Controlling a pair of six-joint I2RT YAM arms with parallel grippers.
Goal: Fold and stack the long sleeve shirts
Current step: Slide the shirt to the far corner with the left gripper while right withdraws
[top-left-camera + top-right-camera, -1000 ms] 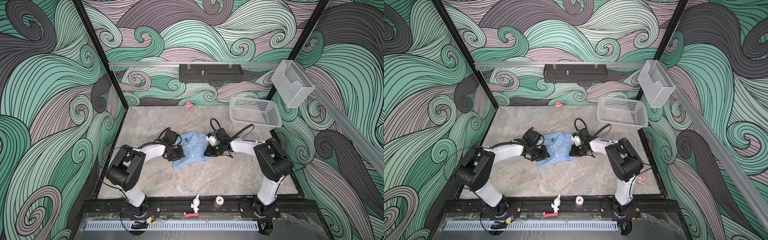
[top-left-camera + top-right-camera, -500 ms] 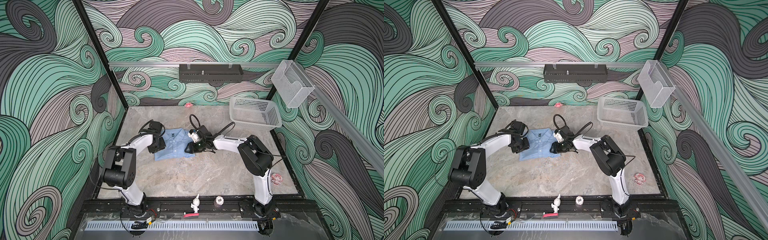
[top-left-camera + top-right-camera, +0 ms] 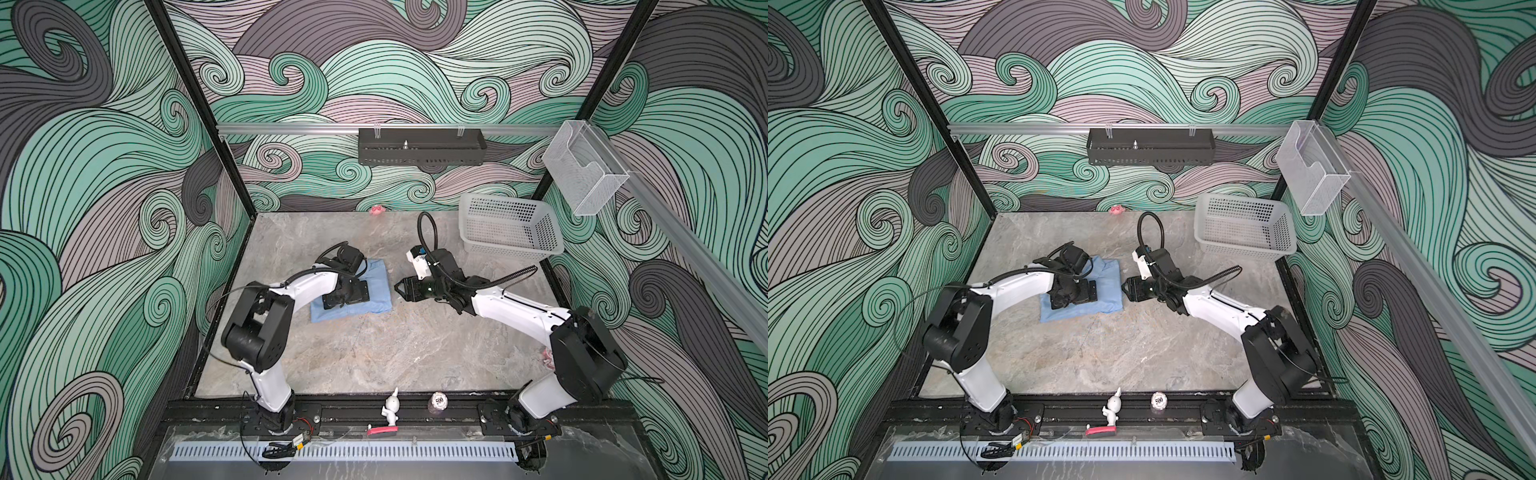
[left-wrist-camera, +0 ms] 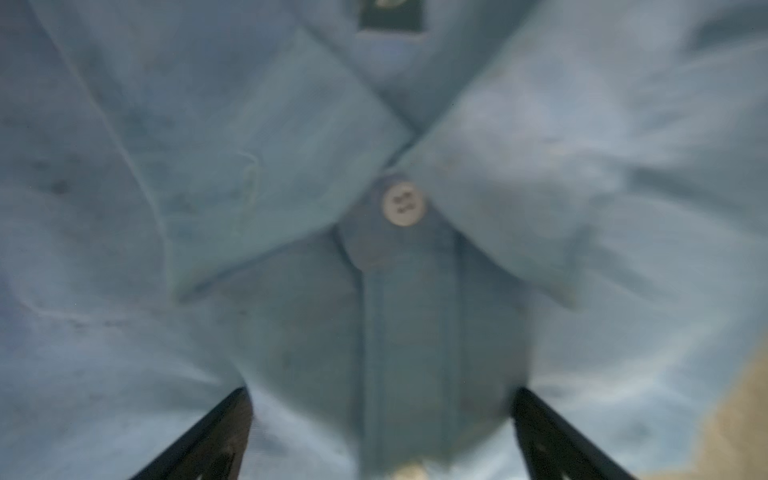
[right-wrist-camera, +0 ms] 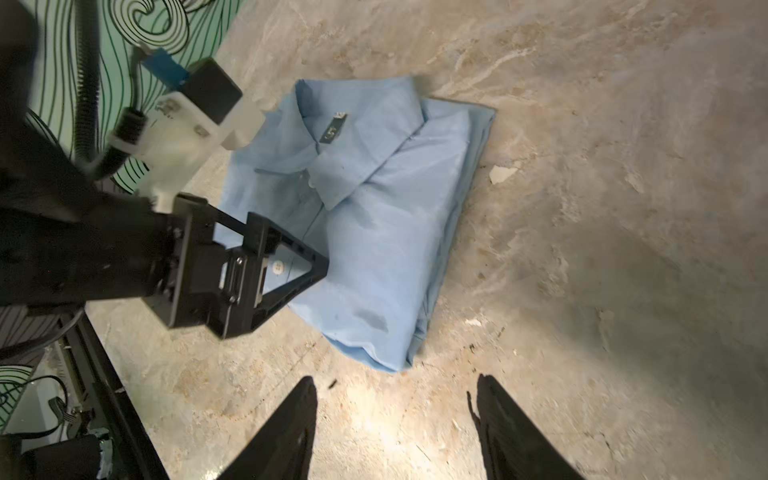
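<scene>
The light blue shirt is folded up, collar showing, and lies on the marble table a bit left of the middle. My left gripper is right over its button placket, jaws spread wide, gripping nothing. My right gripper is just off the shirt's edge, jaws apart, also empty. The white basket sits in the far right corner.
</scene>
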